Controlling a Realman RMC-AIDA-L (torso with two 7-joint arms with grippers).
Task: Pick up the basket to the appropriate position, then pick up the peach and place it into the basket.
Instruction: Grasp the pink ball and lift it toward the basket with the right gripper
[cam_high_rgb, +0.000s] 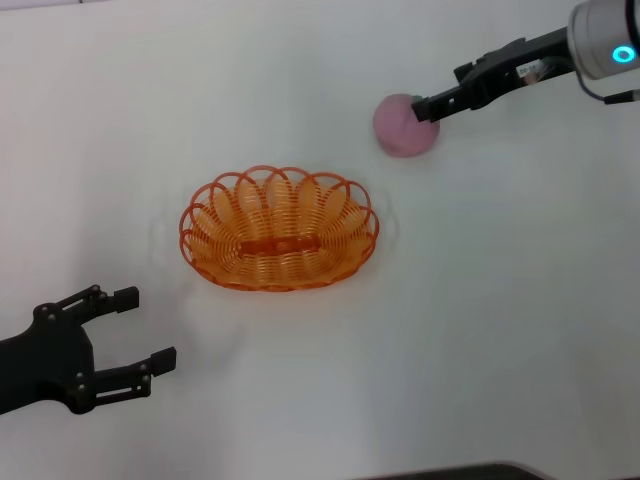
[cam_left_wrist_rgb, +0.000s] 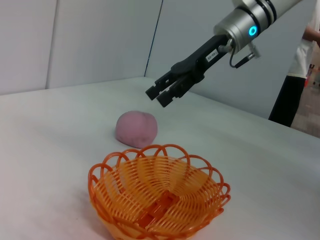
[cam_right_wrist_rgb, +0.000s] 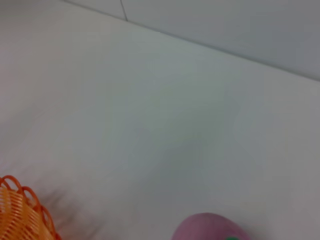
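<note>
orange basket: upright, mid-table | pink peach: on table, apart

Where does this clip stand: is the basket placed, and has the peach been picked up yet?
Done, by the look of it: the basket sits alone mid-table, and the left tool is open, off it, near the table's front edge. In hand: the right tool hangs above the peach, apparently not gripping it; the peach rests on the table beyond the basket. Left: grasp the peach and put it in the empty basket.

The left gripper sits low at near left with fingers spread, while the right gripper reaches in from far right, fingers also open.
</note>
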